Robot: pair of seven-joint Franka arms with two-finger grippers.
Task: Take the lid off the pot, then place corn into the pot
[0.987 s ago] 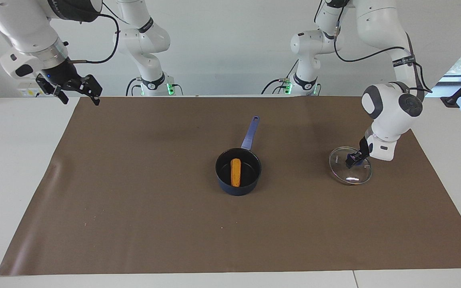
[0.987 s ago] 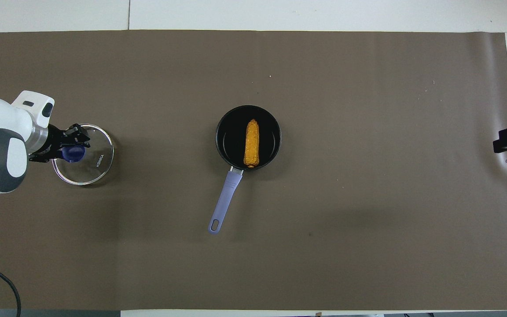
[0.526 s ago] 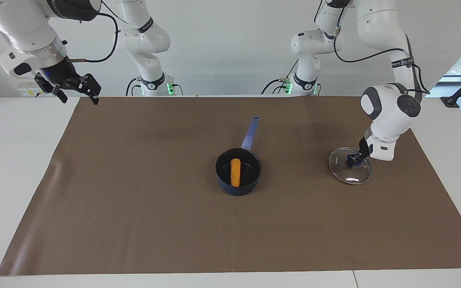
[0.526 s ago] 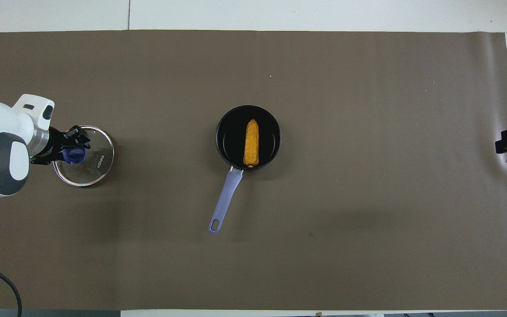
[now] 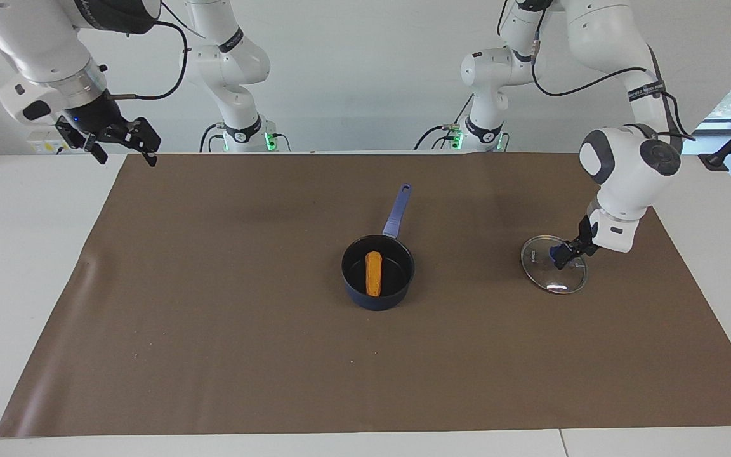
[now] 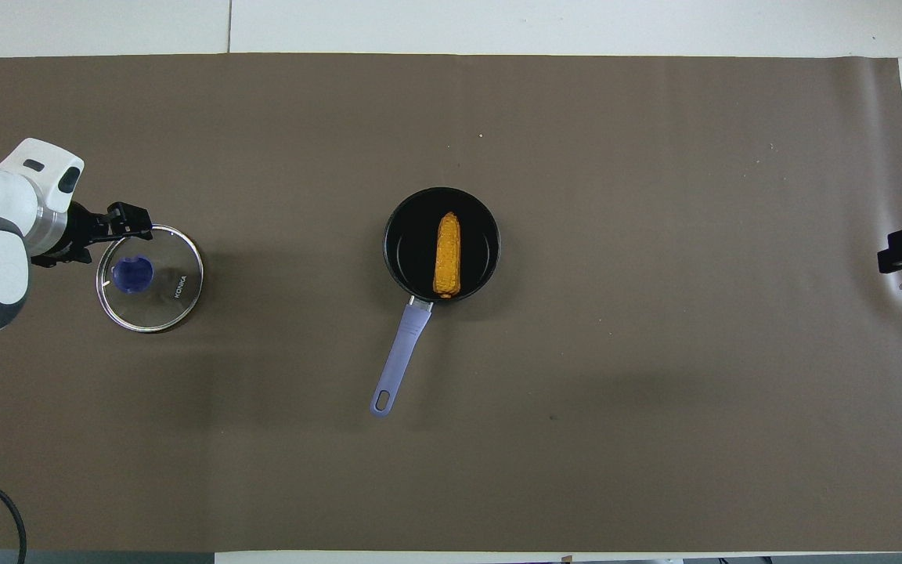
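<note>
lid (image 5: 553,273): clear glass, glossy, with a bright glare spot; thin shiny metal rim; blue knob (image 6: 133,273) that looks like smooth plastic.
pot (image 5: 377,271): dark navy body with a slight sheen, dark inside; lighter blue handle (image 6: 399,351), smooth and matt.
corn (image 6: 447,254): yellow-orange, bumpy kernel texture, dull finish.
surface (image 5: 213,317): white and smooth, covered by a brown sheet (image 6: 654,392) that looks like matt paper, faintly creased at one edge.
left pincer (image 5: 570,249): black, matt, on a glossy white arm shell.
right pincer (image 5: 123,141): black, matt, below a metallic wrist ring.
</note>
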